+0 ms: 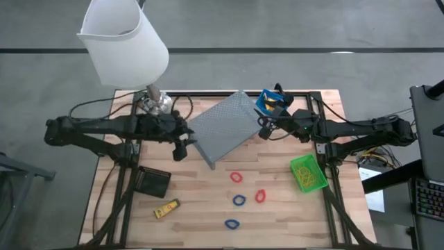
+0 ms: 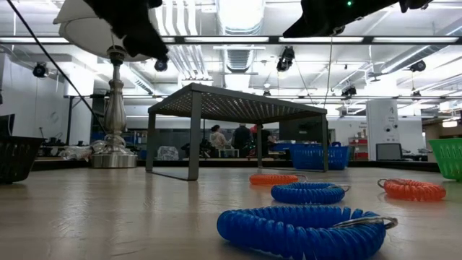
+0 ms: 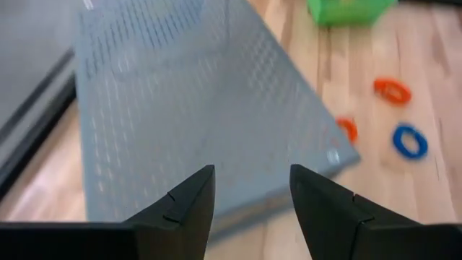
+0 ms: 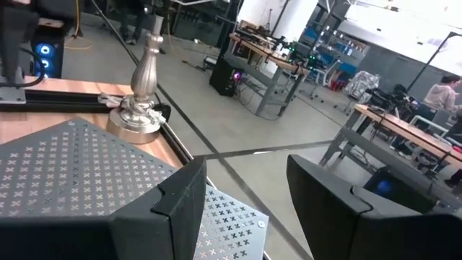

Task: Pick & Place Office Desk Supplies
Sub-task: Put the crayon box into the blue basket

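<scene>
Two red loops [image 1: 236, 177] [image 1: 260, 196] and two blue loops [image 1: 239, 201] [image 1: 232, 223] lie flat on the wooden table's near middle. A yellow oblong piece [image 1: 166, 208] lies near the front left. The black bin [image 1: 152, 180] stands left, the green bin [image 1: 308, 173] right with yellow pieces inside, and the blue bin [image 1: 270, 101] at the far edge. My left gripper [image 3: 251, 177] hangs open above the left end of a grey perforated riser [image 1: 225, 128]. My right gripper [image 4: 245, 166] hangs open and level over the riser's right end. Neither has anything between its fingers.
The riser stands on legs in the table's middle. A lamp with a white shade [image 1: 125, 42] and a metal base [image 1: 154, 103] stands at the far left corner. Bare wood shows at the front right, beyond the loops. Cables run along both arms.
</scene>
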{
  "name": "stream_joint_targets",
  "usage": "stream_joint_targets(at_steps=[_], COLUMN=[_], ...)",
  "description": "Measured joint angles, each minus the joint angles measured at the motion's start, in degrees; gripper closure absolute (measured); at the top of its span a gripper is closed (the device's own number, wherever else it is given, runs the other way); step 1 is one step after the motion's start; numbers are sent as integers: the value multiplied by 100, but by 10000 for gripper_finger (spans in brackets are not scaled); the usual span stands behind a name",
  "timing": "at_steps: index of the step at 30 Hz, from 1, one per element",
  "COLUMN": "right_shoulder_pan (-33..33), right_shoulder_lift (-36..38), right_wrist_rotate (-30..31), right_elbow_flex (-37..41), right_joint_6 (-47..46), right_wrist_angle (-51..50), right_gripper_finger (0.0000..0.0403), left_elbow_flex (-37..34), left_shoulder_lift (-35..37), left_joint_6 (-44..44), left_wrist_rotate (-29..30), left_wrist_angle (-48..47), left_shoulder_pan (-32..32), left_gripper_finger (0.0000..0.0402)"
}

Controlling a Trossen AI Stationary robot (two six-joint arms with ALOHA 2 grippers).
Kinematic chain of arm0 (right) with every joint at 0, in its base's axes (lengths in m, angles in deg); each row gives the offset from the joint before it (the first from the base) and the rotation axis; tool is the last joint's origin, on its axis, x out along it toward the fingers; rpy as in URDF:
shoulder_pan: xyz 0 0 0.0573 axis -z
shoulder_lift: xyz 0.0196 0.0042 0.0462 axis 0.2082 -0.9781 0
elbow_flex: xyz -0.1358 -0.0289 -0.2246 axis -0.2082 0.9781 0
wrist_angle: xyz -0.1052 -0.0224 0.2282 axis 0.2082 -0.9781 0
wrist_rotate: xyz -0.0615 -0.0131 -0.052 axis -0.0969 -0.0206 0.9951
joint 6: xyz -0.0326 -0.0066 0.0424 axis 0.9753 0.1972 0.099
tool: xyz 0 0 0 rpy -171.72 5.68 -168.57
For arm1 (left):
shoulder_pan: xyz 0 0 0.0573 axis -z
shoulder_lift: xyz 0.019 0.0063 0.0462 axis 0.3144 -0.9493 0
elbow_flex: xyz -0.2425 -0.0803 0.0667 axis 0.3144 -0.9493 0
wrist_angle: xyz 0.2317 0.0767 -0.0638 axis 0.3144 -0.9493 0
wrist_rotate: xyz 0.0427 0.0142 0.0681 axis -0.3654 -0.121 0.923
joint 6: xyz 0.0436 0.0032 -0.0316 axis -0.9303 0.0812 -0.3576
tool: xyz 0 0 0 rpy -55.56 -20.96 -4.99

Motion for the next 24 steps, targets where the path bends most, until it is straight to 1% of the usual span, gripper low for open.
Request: stream_joint_targets(at_steps=[2, 6, 10, 15, 20, 22, 24], right_shoulder_pan=[-1, -1, -3, -1, -1, -3, -1], right_shoulder_lift=[2, 8, 5, 5, 5, 5, 5], right_wrist_rotate=[0, 2, 2, 4, 7, 7, 7], right_elbow_flex=[0, 0, 28, 107, 148, 176, 190], right_joint_6=[-7, -50, -345, -652, -740, -870, -967], right_wrist_angle=[4, 0, -79, -84, -88, -89, -93], right_gripper_finger=[211, 211, 211, 211, 211, 211, 211], left_elbow_flex=[0, 0, 3, 2, 2, 2, 2], left_shoulder_lift=[0, -35, -142, -436, -722, -819, -902], left_joint_6=[237, 1162, 2235, 3257, 4200, 4472, 4729], left_wrist_rotate=[220, 700, 782, 985, 950, 660, 230], left_wrist_angle=[-311, -756, -949, -995, -1027, -1045, -1045], left_shoulder_pan=[223, 856, 1723, 2841, 3384, 3525, 3642], left_gripper_finger=[220, 220, 221, 232, 248, 254, 258])
